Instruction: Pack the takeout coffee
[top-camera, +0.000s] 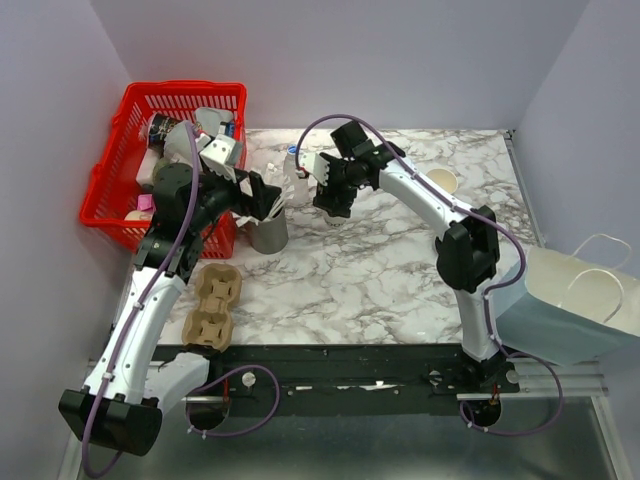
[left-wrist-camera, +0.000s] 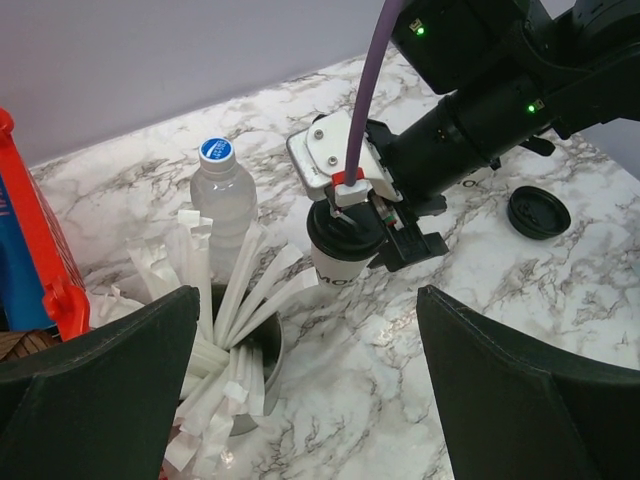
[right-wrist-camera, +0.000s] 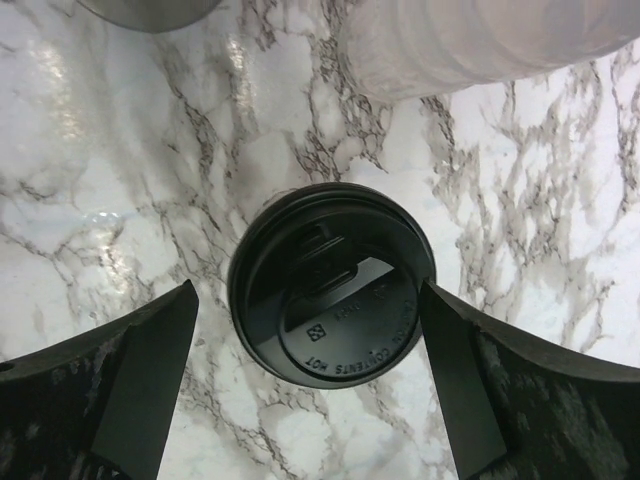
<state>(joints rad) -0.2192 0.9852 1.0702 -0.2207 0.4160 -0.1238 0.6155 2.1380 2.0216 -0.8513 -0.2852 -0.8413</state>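
Reaching down from above, right tool (right-wrist-camera: 308, 310) straddles the lidded cup (left-wrist-camera: 340, 262), spread apart; left tool (left-wrist-camera: 308, 300) gapes too.

The top camera hangs high above the near edge and looks down on the whole marble table (top-camera: 380, 270), taking it in from a distance. The left wrist camera sits low and fairly close, looking slantwise across the tabletop, with the coffee cup (left-wrist-camera: 335, 272) just above mid-frame. The right wrist camera points straight down from very near, so the black lid (right-wrist-camera: 335, 290) of that same cup fills its centre. That cup is the spot both wrist views share.
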